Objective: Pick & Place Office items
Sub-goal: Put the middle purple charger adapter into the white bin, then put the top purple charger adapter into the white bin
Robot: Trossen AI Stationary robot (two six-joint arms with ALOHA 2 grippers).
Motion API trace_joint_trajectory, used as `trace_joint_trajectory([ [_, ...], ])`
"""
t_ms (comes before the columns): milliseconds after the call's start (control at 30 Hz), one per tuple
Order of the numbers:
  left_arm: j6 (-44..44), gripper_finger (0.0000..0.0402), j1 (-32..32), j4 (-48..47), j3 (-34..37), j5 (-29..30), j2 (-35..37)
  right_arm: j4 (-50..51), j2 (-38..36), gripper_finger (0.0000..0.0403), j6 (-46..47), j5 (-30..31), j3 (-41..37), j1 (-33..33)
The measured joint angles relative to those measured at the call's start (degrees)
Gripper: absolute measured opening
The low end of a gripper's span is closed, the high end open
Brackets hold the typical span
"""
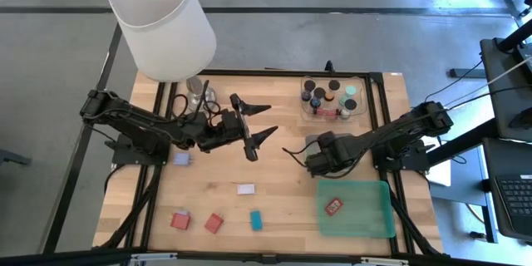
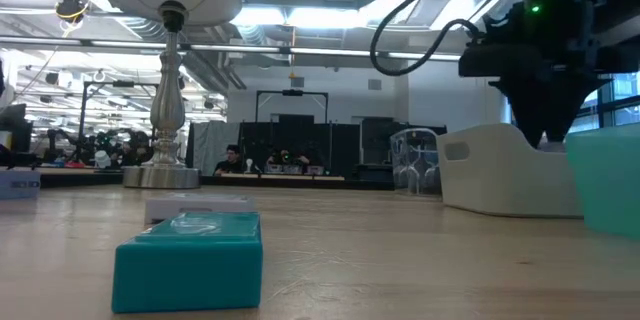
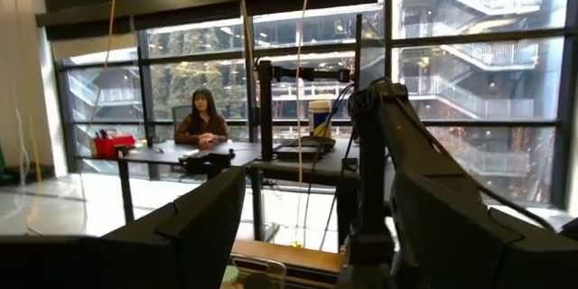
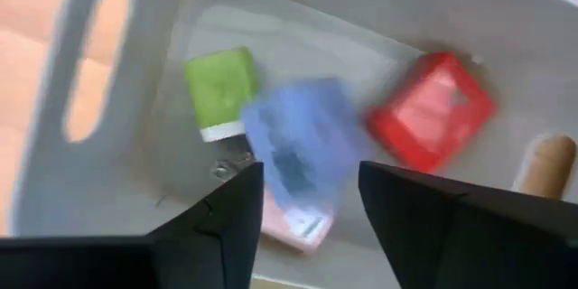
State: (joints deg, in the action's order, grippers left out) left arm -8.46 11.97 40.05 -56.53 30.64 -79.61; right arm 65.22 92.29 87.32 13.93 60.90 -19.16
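My right gripper (image 1: 309, 158) hangs open over the grey tray (image 1: 322, 141). In the right wrist view its fingers (image 4: 307, 226) stand above a blurred blue block (image 4: 293, 149), a green block (image 4: 219, 86), a red block (image 4: 432, 108) and a pink block (image 4: 293, 221) in the tray. My left gripper (image 1: 264, 123) is open and empty above the table's middle, pointing right. On the table lie a lavender block (image 1: 181, 159), a white block (image 1: 245, 189), two red blocks (image 1: 180, 219) (image 1: 214, 223) and a teal block (image 1: 256, 219). A red block (image 1: 334, 207) lies in the green tray (image 1: 366, 216).
The clear tray (image 1: 359, 91) with several capped black cylinders stands at the far edge, just right of centre. The white-shaded lamp (image 1: 162, 21) stands at the far left corner, its base (image 2: 165, 172) on the table. A person (image 3: 201, 122) sits at a desk in the room beyond.
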Motion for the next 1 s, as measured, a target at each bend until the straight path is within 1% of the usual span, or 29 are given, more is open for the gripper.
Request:
trace_joint_trajectory([
  [100,1.8,0.0283,0.0,0.0,0.0,0.0,0.0,-1.1,0.0,0.0203,-2.7,0.1,0.0,0.0],
  [267,1.9,0.0283,0.0,-1.2,0.0,0.7,0.0,-1.6,-0.2,0.0239,-5.1,0.2,0.0,0.0],
  [333,2.8,0.0283,0.0,-4.5,0.0,2.5,0.0,-1.5,-0.8,0.0252,-5.5,0.2,0.1,0.0],
  [400,5.9,0.0283,0.0,-9.7,0.0,3.3,0.0,-1.0,-1.7,0.0265,-5.5,0.2,0.5,0.0],
  [500,14.0,0.0283,-0.1,-20.0,0.0,0.9,0.0,0.0,-3.1,0.0279,-6.4,0.4,1.9,0.3],
  [533,17.7,0.0283,-0.2,-24.0,0.0,-0.6,0.0,0.3,-3.5,0.0283,-7.2,0.5,2.6,0.5],
  [633,29.0,0.0283,-0.7,-37.3,0.0,-7.6,0.2,0.6,-4.7,0.0291,-10.2,0.7,4.7,1.1],
  [733,37.2,0.0283,-0.9,-51.8,0.0,-17.2,1.2,0.6,-5.1,0.0293,-12.8,1.9,7.2,1.5],
  [800,39.4,0.0283,-0.9,-62.0,0.0,-24.8,1.9,0.6,-5.1,0.0293,-14.3,3.7,8.9,1.6],
  [900,38.4,0.0283,-0.2,-74.9,0.0,-35.7,2.7,0.0,-5.1,0.0293,-15.8,7.3,10.5,1.6],
  [967,36.7,0.0283,0.8,-83.2,0.0,-39.7,3.1,0.0,-5.1,0.0293,-15.9,9.9,11.2,1.6],
  [1000,36.0,0.0283,1.4,-86.7,0.0,-40.1,3.1,-0.1,-5.1,0.0293,-15.9,11.1,11.5,1.6],
])
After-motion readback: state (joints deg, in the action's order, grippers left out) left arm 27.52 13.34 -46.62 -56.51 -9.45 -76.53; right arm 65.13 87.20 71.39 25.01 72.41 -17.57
